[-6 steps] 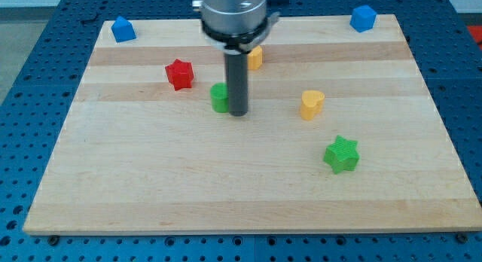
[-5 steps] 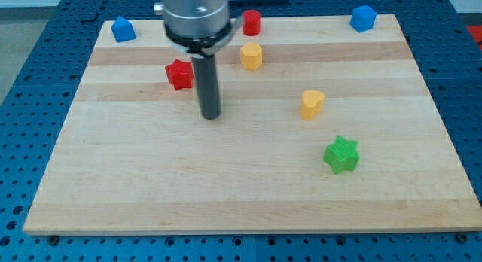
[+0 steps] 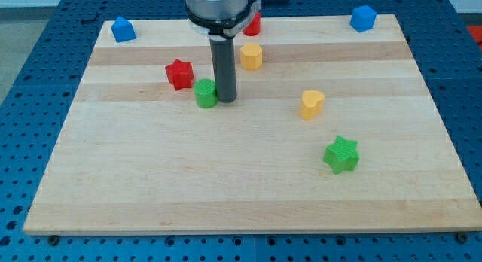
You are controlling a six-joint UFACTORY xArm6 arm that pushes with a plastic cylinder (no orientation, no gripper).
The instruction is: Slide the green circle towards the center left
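camera view shows my tip (image 3: 225, 100) touching the right side of the green circle (image 3: 205, 93), a bit above frame centre. no fingers, just a bare rod. i'd push straight left, passing below the red star (image 3: 179, 74), centred so it doesn't slip.

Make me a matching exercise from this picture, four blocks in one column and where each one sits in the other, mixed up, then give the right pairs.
Blocks:
1. green circle
2. green star
3. red star
4. yellow heart

Places:
A. lowest block, toward the view's right
B. up and to the view's left of the green circle
C. right of my tip, above the green star
D. touching or nearly touching my tip, on its left side

Pairs: 1-D, 2-A, 3-B, 4-C
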